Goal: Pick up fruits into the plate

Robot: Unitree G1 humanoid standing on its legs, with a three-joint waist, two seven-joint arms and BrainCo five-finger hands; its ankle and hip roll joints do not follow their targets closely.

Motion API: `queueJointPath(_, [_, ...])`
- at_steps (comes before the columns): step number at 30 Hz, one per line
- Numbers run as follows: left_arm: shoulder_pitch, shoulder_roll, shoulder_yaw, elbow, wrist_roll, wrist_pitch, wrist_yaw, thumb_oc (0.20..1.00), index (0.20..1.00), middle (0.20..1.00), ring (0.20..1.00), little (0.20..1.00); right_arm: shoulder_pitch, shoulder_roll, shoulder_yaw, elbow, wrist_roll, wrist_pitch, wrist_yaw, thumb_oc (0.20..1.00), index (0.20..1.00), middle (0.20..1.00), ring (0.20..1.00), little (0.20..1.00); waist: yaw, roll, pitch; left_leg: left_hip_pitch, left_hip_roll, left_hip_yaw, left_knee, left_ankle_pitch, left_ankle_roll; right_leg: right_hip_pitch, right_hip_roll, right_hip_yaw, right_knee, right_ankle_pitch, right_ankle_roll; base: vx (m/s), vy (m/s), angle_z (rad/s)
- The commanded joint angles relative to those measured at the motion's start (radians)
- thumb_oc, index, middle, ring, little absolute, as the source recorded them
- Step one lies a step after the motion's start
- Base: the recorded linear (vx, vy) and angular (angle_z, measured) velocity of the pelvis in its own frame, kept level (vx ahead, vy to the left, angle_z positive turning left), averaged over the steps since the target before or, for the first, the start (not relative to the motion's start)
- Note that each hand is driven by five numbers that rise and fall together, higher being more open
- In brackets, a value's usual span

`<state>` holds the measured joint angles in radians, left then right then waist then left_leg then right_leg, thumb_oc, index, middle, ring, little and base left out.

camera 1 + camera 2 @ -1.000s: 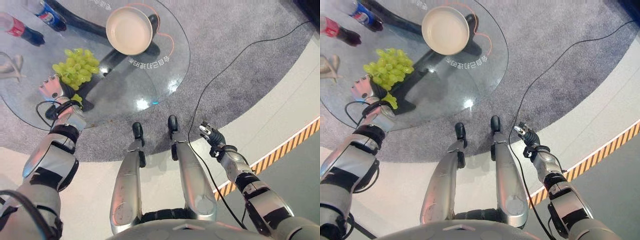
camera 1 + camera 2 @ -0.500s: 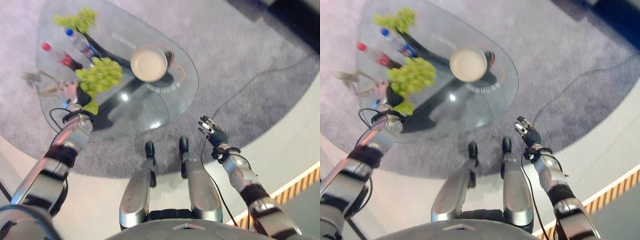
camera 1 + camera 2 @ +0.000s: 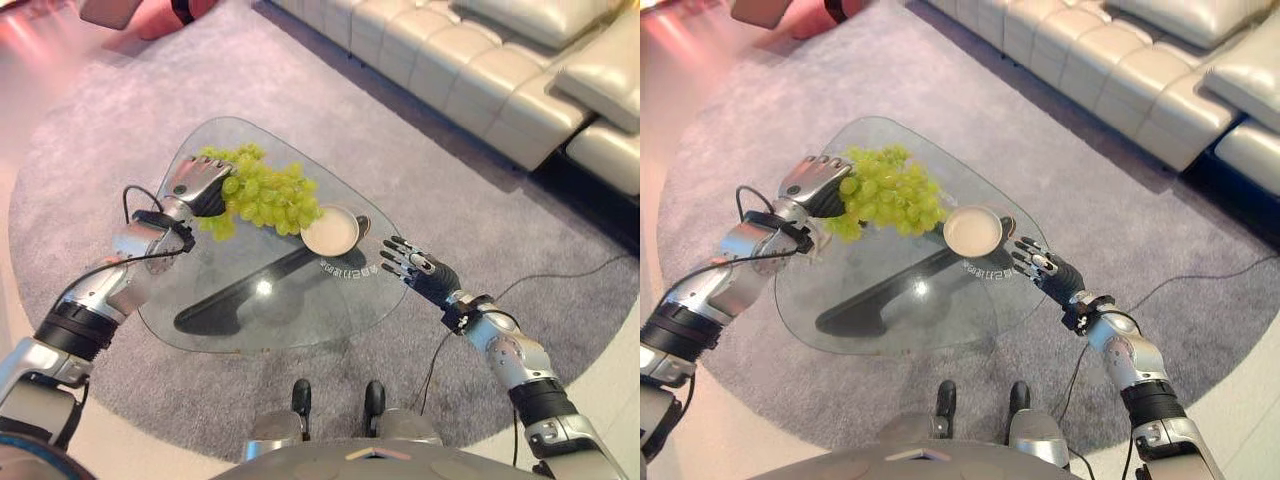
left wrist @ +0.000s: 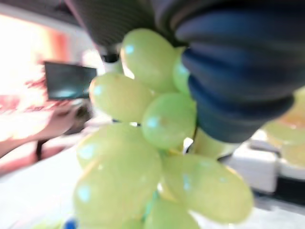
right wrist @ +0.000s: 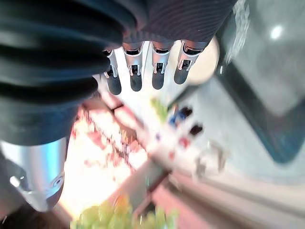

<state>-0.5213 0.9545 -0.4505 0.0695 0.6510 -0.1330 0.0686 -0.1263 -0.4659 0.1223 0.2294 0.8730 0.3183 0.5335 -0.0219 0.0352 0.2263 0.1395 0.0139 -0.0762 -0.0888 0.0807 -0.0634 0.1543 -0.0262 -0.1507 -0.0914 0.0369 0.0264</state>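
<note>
A large bunch of green grapes (image 3: 265, 198) hangs in the air above the glass table (image 3: 250, 300), with my left hand (image 3: 198, 183) shut on its left end. In the left wrist view the grapes (image 4: 143, 157) hang close under the hand's dark cover. The bunch's right end reaches the rim of a cream plate (image 3: 331, 232), which stands on the table's right side. My right hand (image 3: 420, 272) is open just right of the plate, its straight fingers (image 5: 136, 71) pointing toward it and holding nothing.
The table stands on a grey rug (image 3: 480, 230). A cream leather sofa (image 3: 480, 70) runs along the far right. The table's dark base (image 3: 250, 295) shows through the glass.
The camera has tilted up, so the whole picture has shifted. My left hand has lifted the grapes off the table toward the plate. My right hand has risen from beside the leg to the plate.
</note>
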Motion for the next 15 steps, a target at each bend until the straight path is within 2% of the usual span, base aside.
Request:
queueJointPath(1, [-0.122, 0.065, -0.060, -0.031, -0.003, -0.111, -0.027, 0.200, 0.200, 0.200, 0.200, 0.200, 0.039, -0.033, 0.011, -0.088, 0.137, 0.109, 0.110, 1.000, 1.000, 1.000, 1.000, 1.000, 0.010, -0.031, -0.115, 0.021, -0.071, 0.032, 0.060, -0.177, 0.048, -0.025, -0.051, 0.019, 0.103, -0.080, 0.074, 0.01, -0.047, 0.07])
queueJointPath(2, [-0.164, 0.087, -0.095, -0.049, -0.012, -0.172, -0.039, 0.200, 0.200, 0.200, 0.200, 0.200, 0.039, -0.052, 0.025, -0.106, 0.149, 0.155, 0.153, 1.000, 1.000, 1.000, 1.000, 1.000, 0.013, -0.032, -0.122, 0.031, -0.069, 0.034, 0.056, -0.179, 0.046, -0.015, -0.052, 0.008, 0.098, -0.079, 0.076, -0.01, -0.049, 0.10])
queueJointPath(3, [-0.203, 0.102, -0.131, -0.072, -0.024, -0.196, -0.046, 0.200, 0.200, 0.200, 0.200, 0.200, 0.041, -0.068, 0.042, -0.124, 0.159, 0.193, 0.175, 1.000, 1.000, 1.000, 1.000, 1.000, 0.014, -0.033, -0.125, 0.037, -0.071, 0.034, 0.055, -0.180, 0.046, -0.008, -0.054, 0.003, 0.093, -0.077, 0.078, -0.02, -0.030, 0.13])
queueJointPath(6, [-0.264, 0.124, -0.184, -0.107, -0.057, -0.257, -0.061, 0.200, 0.200, 0.200, 0.200, 0.200, 0.044, -0.099, 0.077, -0.157, 0.174, 0.251, 0.221, 1.000, 1.000, 1.000, 1.000, 1.000, 0.017, -0.033, -0.133, 0.047, -0.070, 0.038, 0.051, -0.181, 0.043, 0.004, -0.055, -0.007, 0.084, -0.073, 0.080, -0.04, -0.014, 0.12])
queueJointPath(8, [-0.302, 0.126, -0.219, -0.122, -0.066, -0.289, -0.073, 0.200, 0.200, 0.200, 0.200, 0.200, 0.046, -0.114, 0.101, -0.170, 0.172, 0.274, 0.242, 1.000, 1.000, 1.000, 1.000, 1.000, 0.018, -0.035, -0.136, 0.051, -0.070, 0.040, 0.050, -0.181, 0.042, 0.010, -0.056, -0.009, 0.078, -0.071, 0.082, -0.04, -0.011, 0.08])
queueJointPath(11, [-0.362, 0.120, -0.280, -0.158, -0.114, -0.325, -0.100, 0.200, 0.200, 0.200, 0.200, 0.200, 0.040, -0.126, 0.152, -0.193, 0.185, 0.299, 0.223, 1.000, 1.000, 1.000, 1.000, 1.000, 0.021, -0.035, -0.142, 0.056, -0.068, 0.046, 0.049, -0.180, 0.039, 0.018, -0.059, -0.017, 0.068, -0.066, 0.084, -0.04, -0.007, 0.07])
queueJointPath(15, [-0.433, 0.101, -0.344, -0.217, -0.221, -0.410, -0.174, 0.200, 0.200, 0.200, 0.200, 0.200, 0.029, -0.117, 0.215, -0.185, 0.203, 0.325, 0.194, 1.000, 1.000, 1.000, 1.000, 1.000, 0.028, -0.033, -0.148, 0.060, -0.063, 0.055, 0.045, -0.178, 0.033, 0.025, -0.061, -0.026, 0.054, -0.060, 0.088, -0.04, -0.005, 0.02])
